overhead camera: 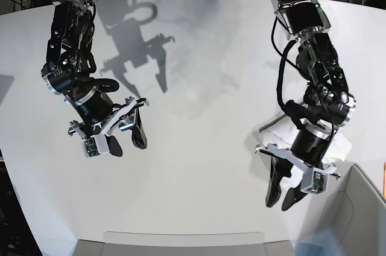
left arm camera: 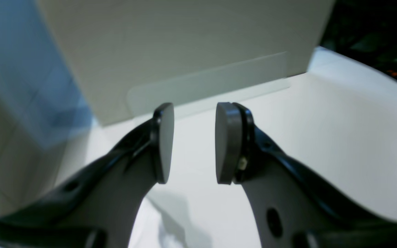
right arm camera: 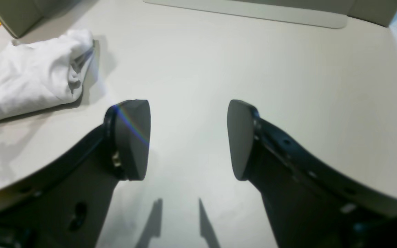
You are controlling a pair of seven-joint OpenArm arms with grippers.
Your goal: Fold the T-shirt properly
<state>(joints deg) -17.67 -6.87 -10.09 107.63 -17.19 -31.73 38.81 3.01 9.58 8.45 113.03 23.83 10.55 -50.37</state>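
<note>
Both sets of fingers, left [left arm camera: 191, 143] and right [right arm camera: 188, 139], stand apart and hold nothing. The soft white T-shirt [right arm camera: 33, 77] lies bunched on the pale grey tabletop [right arm camera: 253, 86], partly under the left arm. Its loose bundle looks thick and uneven, so a careless pinch there could grab several layers and spoil the fold.

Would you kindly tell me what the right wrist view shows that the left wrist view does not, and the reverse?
Only the right wrist view shows the plain white soft-fabric T-shirt, lying bunched in a compact bundle on the table, plus the open right tool with nothing between its pads. Only the left wrist view shows the open, empty left tool in front of an upright beige panel. Both show the pale grey tabletop.
</note>
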